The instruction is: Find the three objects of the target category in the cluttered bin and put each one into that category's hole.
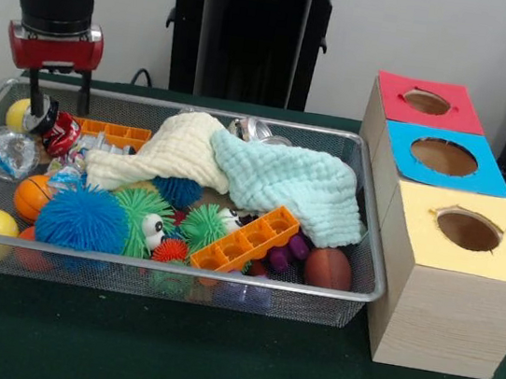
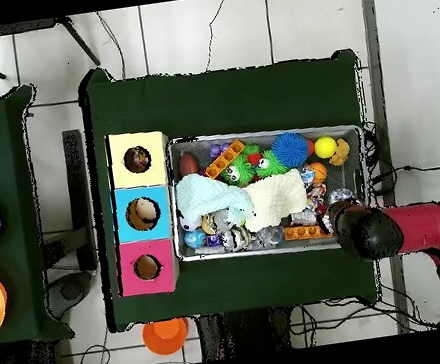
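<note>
We find the bin (image 1: 222, 277), a wide, shallow silver wire-mesh tray, sitting level at left and centre frame, filled with clutter. We cannot distinguish the knotted cloth toys.

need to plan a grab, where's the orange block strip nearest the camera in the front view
In the front view the orange block strip lies tilted at the bin's near side, between the green spiky ball and purple beads.

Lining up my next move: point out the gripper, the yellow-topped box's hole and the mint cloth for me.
gripper (image 1: 59, 96): front view, midway between its fingertips, at the bin's far corner.
yellow-topped box's hole (image 1: 468, 230): front view, middle of the round opening.
mint cloth (image 1: 296, 186): front view, middle of its upper surface.
</note>
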